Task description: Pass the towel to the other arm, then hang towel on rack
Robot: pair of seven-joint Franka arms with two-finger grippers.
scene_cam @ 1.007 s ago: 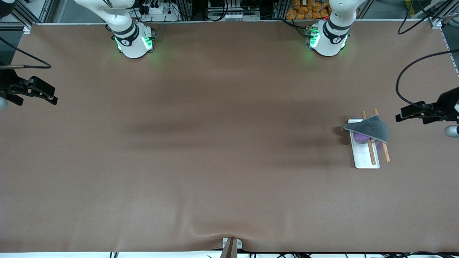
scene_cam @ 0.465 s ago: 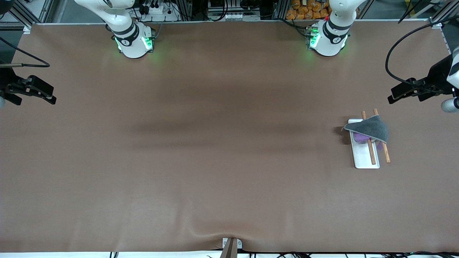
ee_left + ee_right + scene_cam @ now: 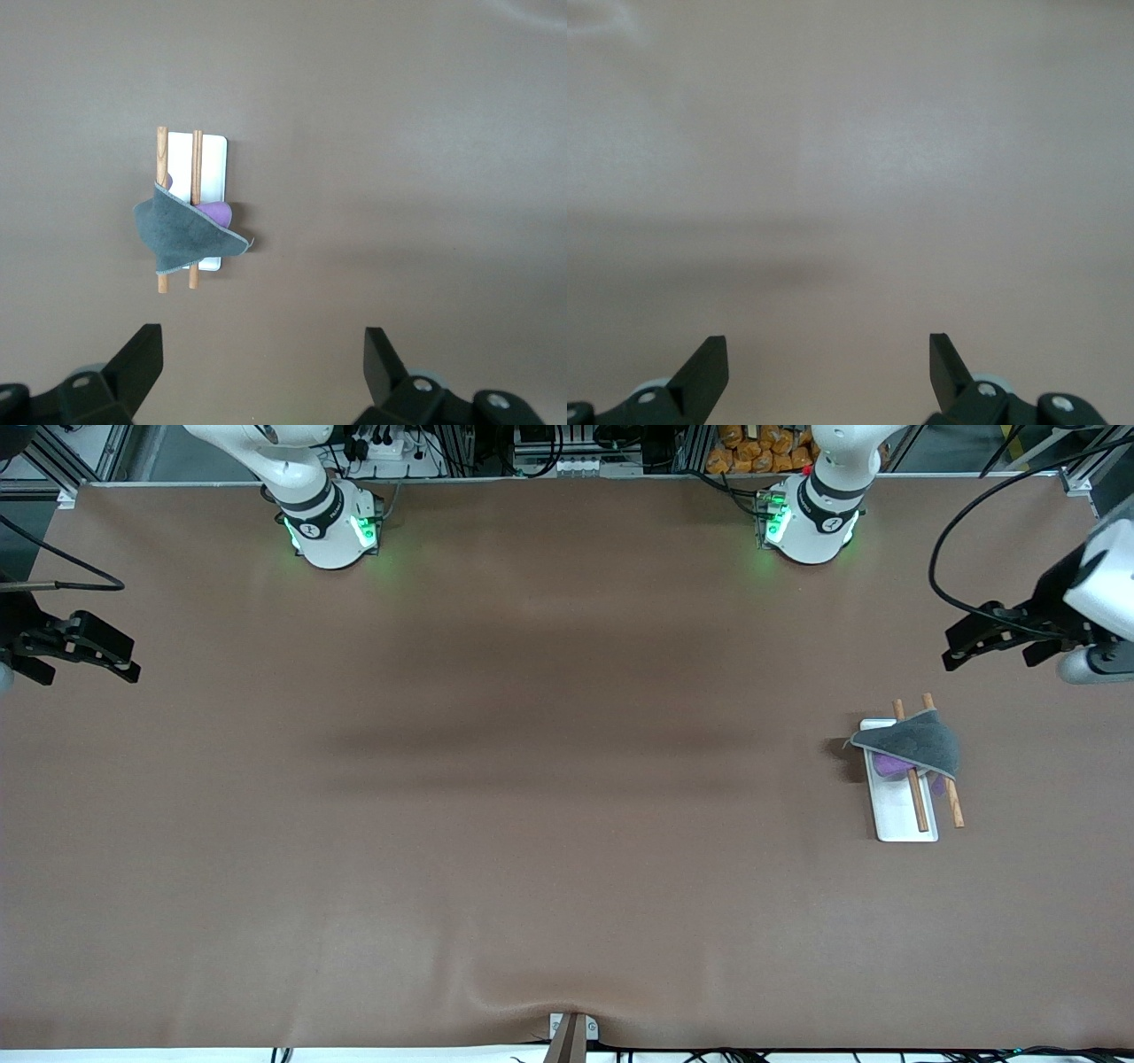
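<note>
The towel (image 3: 912,746) hangs over the two brown rods of the rack (image 3: 897,819), dark grey face up with a purple fold showing beneath it. The rack stands toward the left arm's end of the table. The left wrist view shows the towel (image 3: 182,235) on the rack (image 3: 213,155) as well. My left gripper (image 3: 961,646) is open and empty in the air over the table at that end, apart from the rack; its wrist view shows it too (image 3: 263,354). My right gripper (image 3: 120,664) is open and empty and waits at the right arm's end, also shown in its wrist view (image 3: 828,354).
The brown table cover (image 3: 532,824) spans the view. A black cable (image 3: 952,540) loops from the left wrist. A small metal bracket (image 3: 571,1032) sits at the table edge nearest the front camera.
My left gripper has drawn away from the rack, toward the robots' bases, while open and empty. The towel stays draped on the rods. The right arm has barely moved.
</note>
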